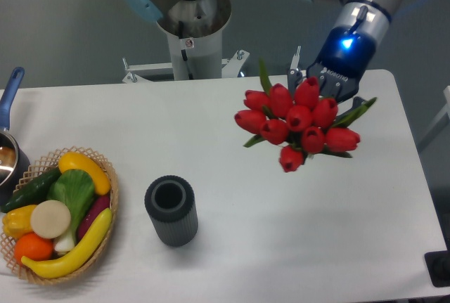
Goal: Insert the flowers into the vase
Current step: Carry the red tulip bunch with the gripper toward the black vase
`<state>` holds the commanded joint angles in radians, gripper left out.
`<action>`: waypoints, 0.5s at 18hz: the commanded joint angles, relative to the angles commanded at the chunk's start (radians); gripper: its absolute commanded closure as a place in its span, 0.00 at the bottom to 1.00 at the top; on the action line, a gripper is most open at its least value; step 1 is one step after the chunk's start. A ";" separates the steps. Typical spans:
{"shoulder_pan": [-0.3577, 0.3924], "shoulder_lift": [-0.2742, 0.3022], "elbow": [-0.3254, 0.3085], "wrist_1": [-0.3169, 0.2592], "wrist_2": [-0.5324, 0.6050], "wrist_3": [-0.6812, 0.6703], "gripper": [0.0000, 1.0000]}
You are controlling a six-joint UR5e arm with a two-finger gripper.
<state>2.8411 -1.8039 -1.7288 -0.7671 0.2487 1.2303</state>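
Note:
A bunch of red tulips, the flowers (295,124), hangs in the air over the right half of the table, with green leaves sticking out at its sides. My gripper (325,91) sits right behind the bunch and is shut on its stems; the blooms hide the fingertips. The vase (171,210), a dark grey ribbed cylinder with an open round mouth, stands upright at the front of the table, well to the left of and below the flowers.
A woven basket (105,218) of produce sits at the front left edge. A pot with a blue handle (8,99) peeks in at the far left. The robot's base column (190,32) rises behind the table's back edge.

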 joint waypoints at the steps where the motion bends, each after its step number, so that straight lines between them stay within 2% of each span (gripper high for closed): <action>1: -0.009 0.000 0.000 0.003 -0.011 0.002 0.72; 7: -0.095 -0.014 -0.020 0.006 -0.140 0.037 0.72; 9: -0.123 -0.014 -0.021 0.008 -0.152 0.038 0.72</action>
<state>2.7184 -1.8178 -1.7503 -0.7593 0.0967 1.2686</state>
